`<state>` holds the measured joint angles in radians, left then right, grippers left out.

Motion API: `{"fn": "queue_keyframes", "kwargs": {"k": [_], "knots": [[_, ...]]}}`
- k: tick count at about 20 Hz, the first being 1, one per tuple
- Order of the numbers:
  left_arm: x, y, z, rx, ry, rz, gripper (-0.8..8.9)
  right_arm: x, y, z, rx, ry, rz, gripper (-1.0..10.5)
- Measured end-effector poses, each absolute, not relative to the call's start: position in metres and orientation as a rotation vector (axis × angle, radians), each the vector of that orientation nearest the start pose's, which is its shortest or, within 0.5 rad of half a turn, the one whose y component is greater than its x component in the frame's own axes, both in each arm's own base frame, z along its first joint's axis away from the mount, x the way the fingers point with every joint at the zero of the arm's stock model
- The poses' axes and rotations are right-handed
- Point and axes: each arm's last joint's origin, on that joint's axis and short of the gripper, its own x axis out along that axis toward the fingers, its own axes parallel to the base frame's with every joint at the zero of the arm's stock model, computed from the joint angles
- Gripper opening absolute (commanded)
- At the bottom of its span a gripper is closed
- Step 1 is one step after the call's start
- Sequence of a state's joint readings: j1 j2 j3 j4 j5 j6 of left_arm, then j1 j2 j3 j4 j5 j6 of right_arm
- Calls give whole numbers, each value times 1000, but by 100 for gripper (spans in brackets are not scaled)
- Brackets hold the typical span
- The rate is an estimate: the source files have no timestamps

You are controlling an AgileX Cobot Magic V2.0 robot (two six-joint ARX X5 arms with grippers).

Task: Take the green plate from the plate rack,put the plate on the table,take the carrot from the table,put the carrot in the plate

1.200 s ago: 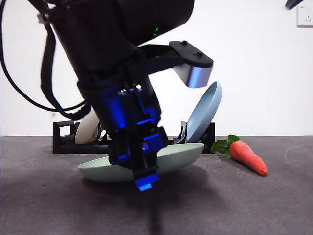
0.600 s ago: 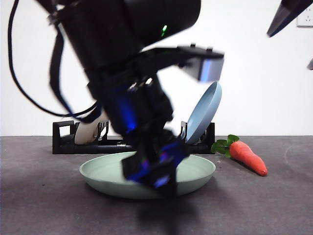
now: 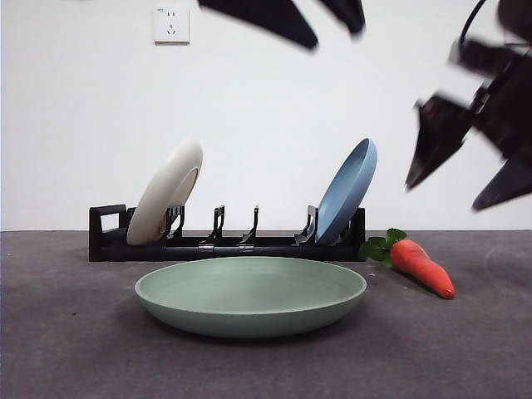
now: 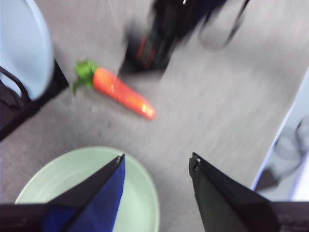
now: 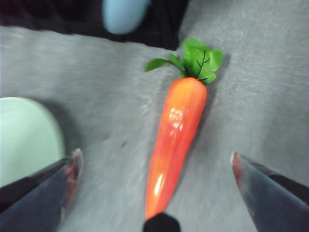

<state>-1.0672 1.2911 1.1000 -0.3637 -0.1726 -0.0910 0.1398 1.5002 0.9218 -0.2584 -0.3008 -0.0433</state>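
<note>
The green plate lies flat on the table in front of the plate rack. The carrot lies on the table right of the plate, leaves toward the rack. My left gripper is open and empty, high above the plate; its wrist view shows open jaws over the plate's rim, the carrot beyond. My right gripper hangs open above the carrot; its wrist view shows wide-open jaws either side of the carrot, the plate beside it.
A cream-white plate leans in the rack's left end and a blue plate in its right end, close to the carrot's leaves. The middle slots hold nothing. A wall stands behind the rack.
My left gripper has let go of the green plate and risen to the top of the front view. The plate now lies flat. My right gripper has come down from the top right over the carrot.
</note>
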Motion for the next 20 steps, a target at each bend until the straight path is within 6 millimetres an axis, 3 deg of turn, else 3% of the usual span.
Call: {"fn": "queue_keyframes", "kwargs": {"k": [5,6,8,10,12,18,20], "knots": [[120,-216,348,164,445,-863,229,325,70,161,-23,879,364,588],[118,-212,350,158,447,-861,229,327,72,155,-31,886,344,537],[116,-208,352,150,457,-855,229,330,76,145,-33,903,325,313],[115,-207,351,157,470,-850,229,330,78,144,-30,901,318,111],[115,-207,350,163,476,-845,229,330,80,143,-27,904,321,-21],[116,-206,350,168,473,-815,229,328,85,144,-30,909,334,-17],[116,-205,349,176,476,-799,228,322,84,155,-26,915,334,-17]]}}
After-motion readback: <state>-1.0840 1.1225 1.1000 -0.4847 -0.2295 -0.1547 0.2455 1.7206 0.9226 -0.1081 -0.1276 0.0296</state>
